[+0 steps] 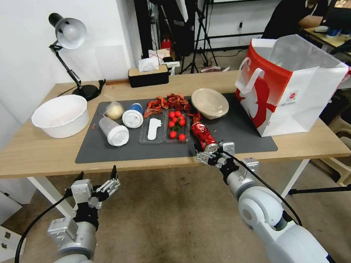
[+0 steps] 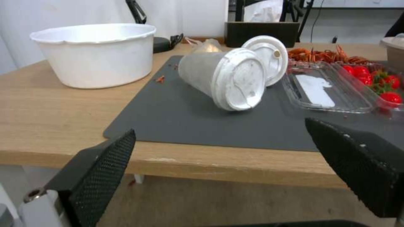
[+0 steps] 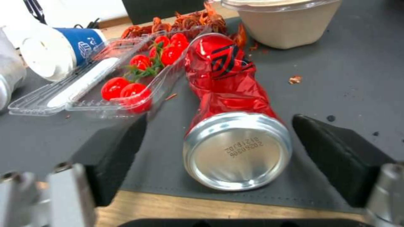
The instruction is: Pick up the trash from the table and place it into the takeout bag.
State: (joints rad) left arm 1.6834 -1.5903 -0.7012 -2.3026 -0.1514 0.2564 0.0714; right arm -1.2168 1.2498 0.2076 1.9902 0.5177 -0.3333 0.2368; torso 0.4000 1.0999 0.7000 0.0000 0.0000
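A crushed red drink can [image 1: 200, 132] lies on the dark mat [image 1: 241, 136] near the table's [image 1: 30, 154] front edge. My right gripper [image 1: 213, 152] is open, one finger on each side of the can's silver end [image 3: 238, 151], not closed on it. The beige bowl [image 1: 210, 102] sits behind the can. A clear cup with a white lid [image 1: 114, 132], a blue-white cup [image 1: 133, 115] and a small clear bag [image 1: 114, 109] lie at mat left. The takeout bag [image 1: 294, 84] stands open at the right. My left gripper [image 1: 100, 186] hangs open in front of the table edge, facing the clear cup [image 2: 223, 78].
A clear tray of cherry tomatoes [image 1: 167, 126] lies right beside the can, with red shell scraps [image 1: 167, 102] behind it. A large white bowl [image 1: 61, 115] stands at the left, a desk lamp [image 1: 68, 34] and a tissue box [image 1: 148, 74] at the back.
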